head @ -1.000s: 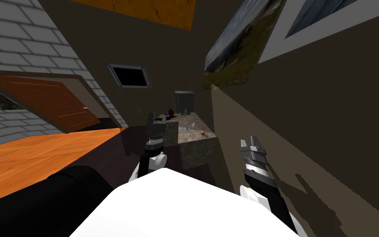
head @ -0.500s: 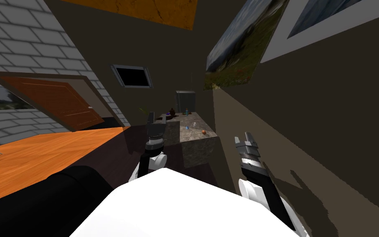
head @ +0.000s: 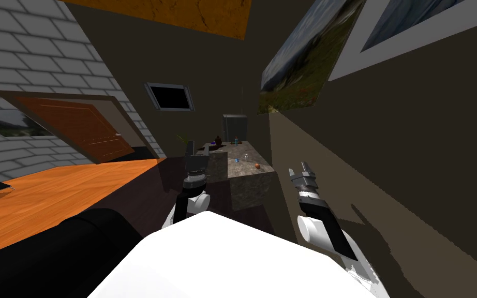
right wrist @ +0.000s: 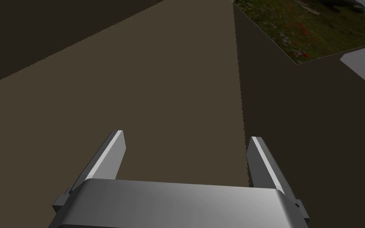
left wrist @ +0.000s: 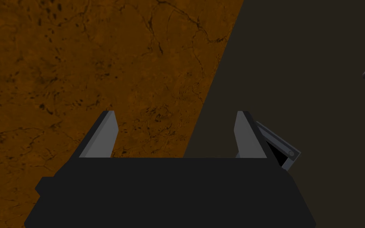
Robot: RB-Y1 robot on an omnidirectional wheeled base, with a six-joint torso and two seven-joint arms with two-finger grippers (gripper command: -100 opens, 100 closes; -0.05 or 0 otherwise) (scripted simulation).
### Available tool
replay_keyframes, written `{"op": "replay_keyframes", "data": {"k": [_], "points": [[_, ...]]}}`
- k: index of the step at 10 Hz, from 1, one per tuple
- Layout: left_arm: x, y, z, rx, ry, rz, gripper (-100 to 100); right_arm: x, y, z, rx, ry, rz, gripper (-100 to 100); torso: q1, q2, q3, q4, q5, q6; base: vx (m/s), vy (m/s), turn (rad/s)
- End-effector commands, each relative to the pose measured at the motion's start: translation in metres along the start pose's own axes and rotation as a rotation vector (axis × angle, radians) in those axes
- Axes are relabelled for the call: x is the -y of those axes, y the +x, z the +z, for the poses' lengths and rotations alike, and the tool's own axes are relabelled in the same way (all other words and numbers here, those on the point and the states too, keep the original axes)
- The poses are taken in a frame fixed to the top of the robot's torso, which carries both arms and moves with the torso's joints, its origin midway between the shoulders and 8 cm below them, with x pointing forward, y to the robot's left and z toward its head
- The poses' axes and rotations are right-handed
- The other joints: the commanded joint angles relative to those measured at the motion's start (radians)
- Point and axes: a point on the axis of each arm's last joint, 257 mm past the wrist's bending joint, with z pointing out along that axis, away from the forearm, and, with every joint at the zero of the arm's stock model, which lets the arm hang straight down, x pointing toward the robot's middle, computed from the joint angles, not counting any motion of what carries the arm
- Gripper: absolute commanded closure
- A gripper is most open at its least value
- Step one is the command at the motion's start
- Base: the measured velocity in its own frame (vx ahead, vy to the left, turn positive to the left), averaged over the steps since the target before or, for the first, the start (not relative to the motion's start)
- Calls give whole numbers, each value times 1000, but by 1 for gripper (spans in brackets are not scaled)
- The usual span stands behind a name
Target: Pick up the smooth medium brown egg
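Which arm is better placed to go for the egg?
Right, probably. The egg sits near the right front corner of the counter, closer to the right gripper than the left gripper. Both are open, neither at the egg.

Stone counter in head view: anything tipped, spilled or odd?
Nothing stands out. The small orange-brown egg lies near the mottled grey stone counter's front right corner. The other small items behind it are too small to judge. The overall slant is the camera's.
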Motion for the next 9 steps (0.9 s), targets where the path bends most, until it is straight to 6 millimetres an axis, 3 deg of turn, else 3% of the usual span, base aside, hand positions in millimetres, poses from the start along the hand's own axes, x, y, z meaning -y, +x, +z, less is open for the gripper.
{"op": "replay_keyframes", "data": {"k": [1,9], "points": [[0,0,0,0,0,0,0,6,1,5,-2,25,38,-100,0,0,0,0,0,0,-1,-9,14],[0,0,0,0,0,0,0,41,7,39,-7,157,254,-100,0,-1,-1,0,0,0,11,-12,19]]}}
